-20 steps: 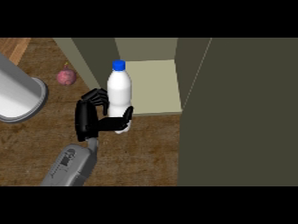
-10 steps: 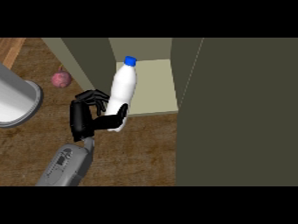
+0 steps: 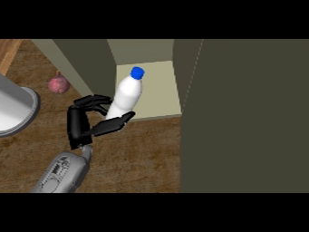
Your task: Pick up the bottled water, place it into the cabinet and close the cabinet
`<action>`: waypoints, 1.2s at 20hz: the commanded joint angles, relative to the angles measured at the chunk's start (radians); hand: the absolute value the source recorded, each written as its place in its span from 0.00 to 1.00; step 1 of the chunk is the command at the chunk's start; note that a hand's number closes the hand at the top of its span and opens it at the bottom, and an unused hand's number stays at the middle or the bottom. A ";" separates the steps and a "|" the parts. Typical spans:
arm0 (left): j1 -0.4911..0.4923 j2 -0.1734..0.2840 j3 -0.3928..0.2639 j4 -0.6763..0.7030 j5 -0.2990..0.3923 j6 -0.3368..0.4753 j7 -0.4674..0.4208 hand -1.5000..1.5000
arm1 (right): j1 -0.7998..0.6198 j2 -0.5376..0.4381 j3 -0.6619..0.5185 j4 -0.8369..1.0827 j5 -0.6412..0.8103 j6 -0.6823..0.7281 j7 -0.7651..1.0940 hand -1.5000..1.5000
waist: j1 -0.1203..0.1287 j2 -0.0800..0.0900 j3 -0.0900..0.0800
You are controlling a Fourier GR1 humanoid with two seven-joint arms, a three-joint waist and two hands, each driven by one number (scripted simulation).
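Brown wooden counter below; our black hand grips the white blue-capped water bottle at the olive cabinet's opening, centre frame; placing, closing remain.

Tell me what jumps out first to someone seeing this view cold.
A white water bottle with a blue cap, tilted toward the open cabinet at centre, held in a black hand. The dark cabinet door fills the right side. At far left sits a large grey cylinder, with a small reddish object beside it on the wooden counter.
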 commanded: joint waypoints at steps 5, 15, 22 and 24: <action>-0.285 -0.026 -0.010 0.139 0.004 -0.061 0.117 0.00 | -0.009 0.002 0.009 -0.024 -0.011 -0.009 0.008 0.00 | -0.047 0.036 -0.007; -0.272 -0.067 -0.045 0.044 0.058 -0.112 0.042 0.00 | -0.052 -0.019 0.004 -0.024 -0.007 -0.044 0.024 0.00 | -0.032 0.033 -0.009; -0.258 -0.110 -0.046 0.009 0.090 -0.113 0.014 0.00 | -0.041 -0.023 -0.015 -0.034 -0.025 -0.066 0.038 0.00 | -0.004 0.022 -0.009; -0.235 -0.111 -0.057 -0.002 0.098 -0.135 0.004 0.00 | -0.015 -0.021 -0.018 -0.068 -0.025 -0.059 0.039 0.00 | -0.008 0.017 -0.010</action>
